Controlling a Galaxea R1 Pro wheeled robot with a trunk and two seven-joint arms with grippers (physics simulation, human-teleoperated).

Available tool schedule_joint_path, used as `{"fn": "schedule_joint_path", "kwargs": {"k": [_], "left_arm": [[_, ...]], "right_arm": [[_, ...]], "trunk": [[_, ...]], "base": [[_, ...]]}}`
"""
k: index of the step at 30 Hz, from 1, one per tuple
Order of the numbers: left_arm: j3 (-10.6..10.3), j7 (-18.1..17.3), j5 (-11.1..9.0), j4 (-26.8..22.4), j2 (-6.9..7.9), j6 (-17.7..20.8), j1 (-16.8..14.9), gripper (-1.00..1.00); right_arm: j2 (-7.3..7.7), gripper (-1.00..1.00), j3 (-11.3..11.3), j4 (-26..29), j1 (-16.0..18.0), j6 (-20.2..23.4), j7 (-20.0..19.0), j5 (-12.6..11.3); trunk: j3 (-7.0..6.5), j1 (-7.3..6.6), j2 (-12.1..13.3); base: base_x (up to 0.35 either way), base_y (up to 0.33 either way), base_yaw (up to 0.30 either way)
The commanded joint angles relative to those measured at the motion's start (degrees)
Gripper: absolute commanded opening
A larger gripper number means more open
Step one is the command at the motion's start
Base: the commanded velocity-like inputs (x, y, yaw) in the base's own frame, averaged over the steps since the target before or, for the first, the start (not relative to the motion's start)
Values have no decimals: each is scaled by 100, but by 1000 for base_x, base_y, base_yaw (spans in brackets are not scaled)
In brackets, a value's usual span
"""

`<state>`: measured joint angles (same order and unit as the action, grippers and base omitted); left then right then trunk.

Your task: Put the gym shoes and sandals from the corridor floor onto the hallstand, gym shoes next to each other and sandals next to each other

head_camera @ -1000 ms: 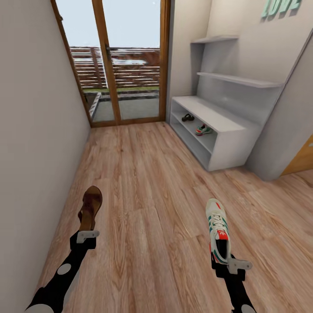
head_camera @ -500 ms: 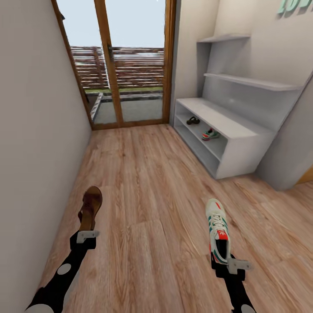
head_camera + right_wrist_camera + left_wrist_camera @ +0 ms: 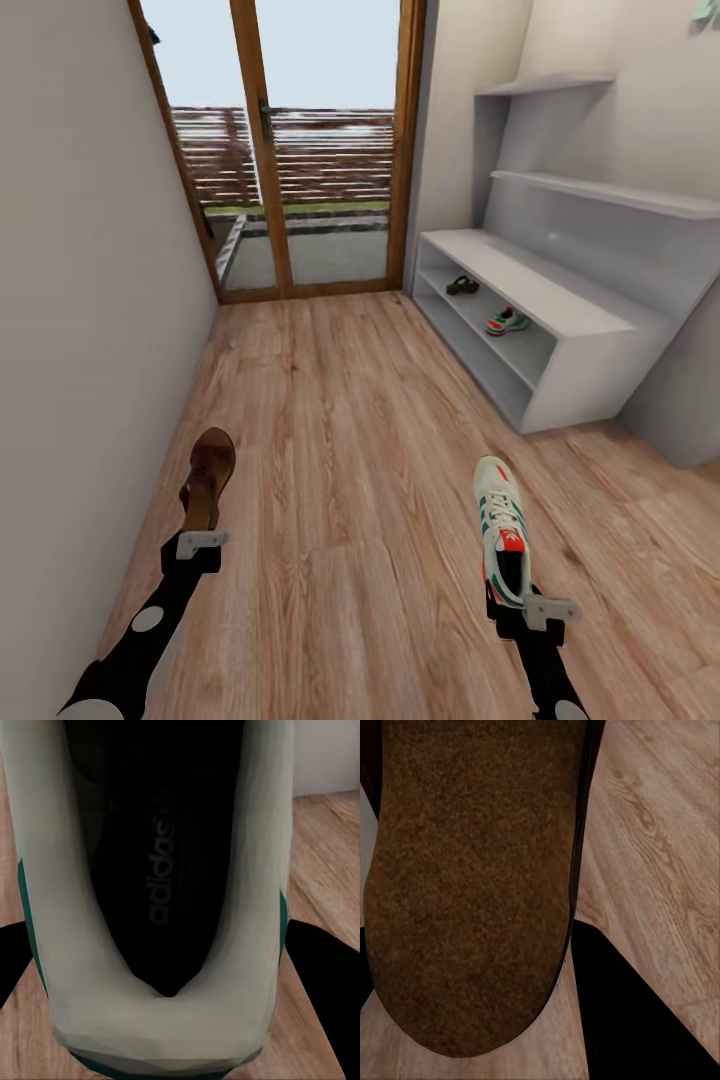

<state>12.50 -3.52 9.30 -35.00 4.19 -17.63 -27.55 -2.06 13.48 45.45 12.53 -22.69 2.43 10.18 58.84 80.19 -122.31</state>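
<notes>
My left gripper (image 3: 198,540) is shut on a reddish-brown sandal (image 3: 208,476) and holds it out over the corridor floor (image 3: 350,450); the left wrist view looks straight at its brown sole (image 3: 472,877). A white gym shoe (image 3: 502,528) with green stripes and a red tongue patch sits in my right gripper (image 3: 520,602), which is shut on its heel; the right wrist view looks into the shoe's dark opening (image 3: 157,870). The white hallstand (image 3: 560,345) stands at the right wall. On its upper open shelf lie the other sandal (image 3: 462,285) and the other gym shoe (image 3: 508,321), apart from each other.
A wood-framed glass door (image 3: 300,150) closes the corridor's far end. A plain wall (image 3: 80,300) runs close along the left. Grey wall shelves (image 3: 600,190) hang above the hallstand. Open plank floor lies between me and the rack.
The whole head view has shifted: the hallstand and door now sit further right and larger in the picture, so the camera has moved. Both grippers keep their shoes in the same pose.
</notes>
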Motion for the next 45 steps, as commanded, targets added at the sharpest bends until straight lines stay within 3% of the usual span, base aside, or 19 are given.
{"fn": "schedule_joint_path", "kwargs": {"k": [1,15,45], "left_arm": [[42,-43,72,2,-6,-22,-5,-100],[42,-43,72,2,-6,-22,-5,-100],[42,-43,72,2,-14,-22,-5,-100]], "right_arm": [[-5,-100,20,-1,4,-15,21,54],[-5,-100,17,-1,4,-15,21,54],[-4,-100,23,4,4,-14,21,45]], "trunk": [[4,3,-1],[4,3,-1],[4,3,-1]], "base": [[340,83,0],[340,83,122],[340,83,4]]}}
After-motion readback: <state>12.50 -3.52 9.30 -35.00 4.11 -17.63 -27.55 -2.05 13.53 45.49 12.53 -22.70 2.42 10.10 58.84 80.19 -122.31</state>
